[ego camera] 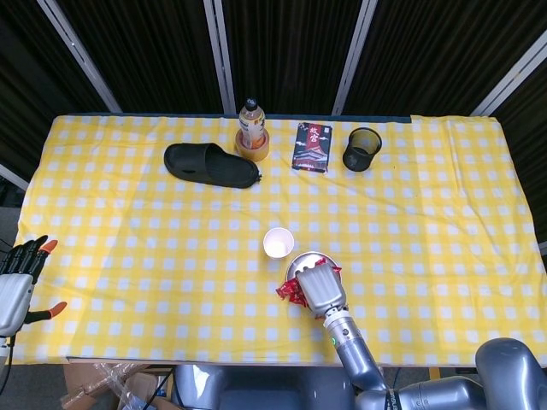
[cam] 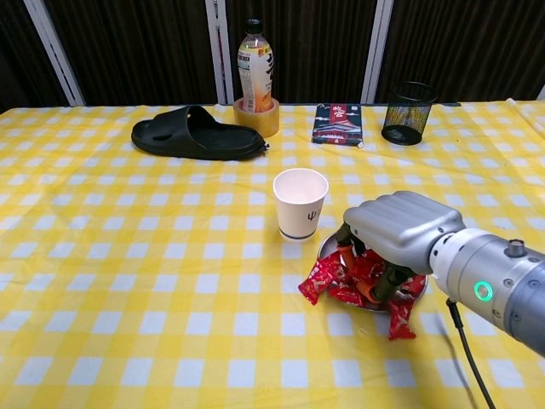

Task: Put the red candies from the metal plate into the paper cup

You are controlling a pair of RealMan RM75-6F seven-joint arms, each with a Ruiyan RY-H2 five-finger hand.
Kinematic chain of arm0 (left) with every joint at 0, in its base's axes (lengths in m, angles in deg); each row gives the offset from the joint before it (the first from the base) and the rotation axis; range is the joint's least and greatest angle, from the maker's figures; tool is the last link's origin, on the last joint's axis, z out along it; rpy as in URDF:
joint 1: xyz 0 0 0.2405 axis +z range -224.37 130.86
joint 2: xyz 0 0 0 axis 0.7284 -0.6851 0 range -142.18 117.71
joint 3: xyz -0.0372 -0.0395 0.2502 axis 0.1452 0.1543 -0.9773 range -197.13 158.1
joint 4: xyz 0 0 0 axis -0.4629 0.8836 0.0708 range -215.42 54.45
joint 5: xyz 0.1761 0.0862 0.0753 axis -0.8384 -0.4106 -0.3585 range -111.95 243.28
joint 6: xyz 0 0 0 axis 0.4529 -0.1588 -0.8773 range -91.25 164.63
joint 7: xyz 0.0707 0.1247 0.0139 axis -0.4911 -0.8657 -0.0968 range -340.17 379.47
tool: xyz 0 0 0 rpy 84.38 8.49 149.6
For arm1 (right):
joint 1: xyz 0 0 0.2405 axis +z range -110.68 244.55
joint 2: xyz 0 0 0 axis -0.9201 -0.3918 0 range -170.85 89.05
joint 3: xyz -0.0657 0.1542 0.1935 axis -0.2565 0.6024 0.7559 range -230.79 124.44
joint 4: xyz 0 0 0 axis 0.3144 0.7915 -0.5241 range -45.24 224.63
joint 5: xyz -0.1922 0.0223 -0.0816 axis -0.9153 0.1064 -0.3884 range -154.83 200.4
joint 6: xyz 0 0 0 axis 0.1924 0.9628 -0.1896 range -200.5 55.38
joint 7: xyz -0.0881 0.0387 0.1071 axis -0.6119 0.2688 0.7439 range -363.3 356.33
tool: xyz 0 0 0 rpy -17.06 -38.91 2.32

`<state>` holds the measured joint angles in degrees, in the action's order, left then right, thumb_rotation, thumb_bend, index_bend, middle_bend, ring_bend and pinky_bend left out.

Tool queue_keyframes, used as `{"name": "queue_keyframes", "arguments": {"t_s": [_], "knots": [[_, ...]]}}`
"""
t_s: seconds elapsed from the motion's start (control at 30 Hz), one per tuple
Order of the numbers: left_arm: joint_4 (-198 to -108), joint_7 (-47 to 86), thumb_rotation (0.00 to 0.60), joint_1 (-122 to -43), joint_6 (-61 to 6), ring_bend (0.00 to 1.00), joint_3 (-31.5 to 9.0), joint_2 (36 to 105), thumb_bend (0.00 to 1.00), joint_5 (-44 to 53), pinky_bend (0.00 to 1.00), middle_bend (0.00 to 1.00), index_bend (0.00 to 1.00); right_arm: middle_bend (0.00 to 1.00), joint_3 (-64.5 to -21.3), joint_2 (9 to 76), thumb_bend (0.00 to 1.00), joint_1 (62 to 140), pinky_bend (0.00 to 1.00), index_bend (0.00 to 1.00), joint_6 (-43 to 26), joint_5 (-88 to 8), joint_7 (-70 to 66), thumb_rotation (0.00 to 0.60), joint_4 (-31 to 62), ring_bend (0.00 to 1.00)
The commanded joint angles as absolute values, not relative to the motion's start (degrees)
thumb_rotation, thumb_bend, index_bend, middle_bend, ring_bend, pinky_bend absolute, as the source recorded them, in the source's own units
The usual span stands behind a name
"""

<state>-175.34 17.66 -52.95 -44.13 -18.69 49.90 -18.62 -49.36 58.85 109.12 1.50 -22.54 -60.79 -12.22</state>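
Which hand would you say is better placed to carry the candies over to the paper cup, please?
The right hand: it already grips red candies above the metal plate, beside the paper cup. The left hand hangs off the table's far left edge.
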Motion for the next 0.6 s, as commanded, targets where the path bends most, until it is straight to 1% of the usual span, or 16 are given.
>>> {"name": "queue_keyframes", "arguments": {"t_s": [0.03, 0.3, 0.43, 0.6], "knots": [[-175.3, 17.7, 0.600, -53.0, -44.1, 0.00, -18.7, 49.9, 0.05, -18.6, 0.00, 0.00, 0.00, 0.52, -48.9, 58.7, 0.47, 109.1, 0.85, 0.57, 1.5, -22.9, -60.4, 0.600, -12.5, 0.70], [-175.4, 17.6, 0.600, -53.0, -44.0, 0.00, -18.6, 49.9, 0.05, -18.4, 0.00, 0.00, 0.00, 0.52, -47.3, 57.5, 0.48, 109.7, 0.85, 0.58, 2.1, -23.5, -61.0, 0.600, -14.6, 0.70], [-175.4, 17.7, 0.600, -53.0, -44.0, 0.00, -18.5, 49.8, 0.05, -18.3, 0.00, 0.00, 0.00, 0.53, -45.9, 56.4, 0.48, 110.5, 0.85, 0.58, 2.8, -23.4, -62.3, 0.600, -16.9, 0.70], [-175.6, 17.8, 0.600, -53.0, -43.7, 0.00, -18.5, 49.7, 0.05, -17.9, 0.00, 0.00, 0.00, 0.52, -43.2, 55.2, 0.48, 112.4, 0.85, 0.58, 3.7, -22.4, -65.1, 0.600, -19.9, 0.70]]}}
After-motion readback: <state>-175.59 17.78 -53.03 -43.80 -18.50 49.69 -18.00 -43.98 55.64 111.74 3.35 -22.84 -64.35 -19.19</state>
